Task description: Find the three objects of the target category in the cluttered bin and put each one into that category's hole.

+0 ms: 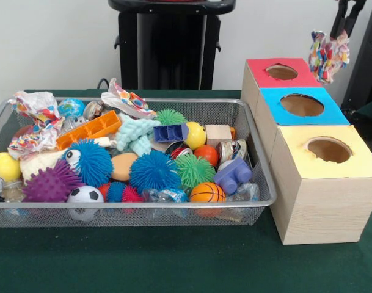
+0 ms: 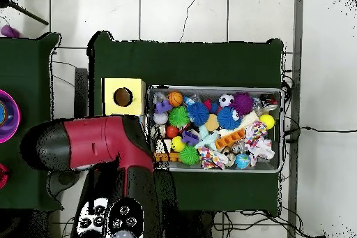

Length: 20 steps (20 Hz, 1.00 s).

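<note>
**Crumpled paper wad up to the right of the red box**

Gripped by the claw [image 1: 339, 25] at the top right of the front view: one colourful paper wad [image 1: 328, 55], hanging in the air to the right of the red-topped box [image 1: 256, 66], well short of the yellow-topped box [image 1: 332, 183] and its hole [image 1: 328, 149]. Blue-topped box [image 1: 266, 97] sitting between those two. Two more paper wads still in the wire mesh bin [image 1: 143, 217], one at the far left corner [image 1: 36, 119], another along the back edge [image 1: 127, 101]. Crammed in around them: spiky balls, a tiny soccer ball [image 1: 85, 195], a mini basketball [image 1: 207, 192]. All of it on the green table [image 1: 173, 262]. From overhead, red arm [image 2: 104, 144] covering the other boxes.
</note>
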Tool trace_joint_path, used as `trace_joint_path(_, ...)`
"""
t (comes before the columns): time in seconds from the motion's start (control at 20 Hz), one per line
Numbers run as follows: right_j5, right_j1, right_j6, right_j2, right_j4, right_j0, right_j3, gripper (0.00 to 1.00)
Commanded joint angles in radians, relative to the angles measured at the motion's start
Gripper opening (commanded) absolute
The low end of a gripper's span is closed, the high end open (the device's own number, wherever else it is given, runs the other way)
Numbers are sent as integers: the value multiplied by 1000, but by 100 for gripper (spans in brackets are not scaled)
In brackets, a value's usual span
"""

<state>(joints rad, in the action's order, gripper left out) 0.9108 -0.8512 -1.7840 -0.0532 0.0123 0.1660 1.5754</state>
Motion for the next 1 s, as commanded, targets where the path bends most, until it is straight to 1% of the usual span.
trace_joint_path(0.05,34,98,-53,76,25,-40,-95,0)
trace_joint_path(0.5,139,176,-70,73,24,-31,-244,0)
trace_joint_path(0.65,198,210,-75,72,23,-26,-318,0)
trace_joint_path(1.0,282,267,-79,71,22,-23,-435,0)
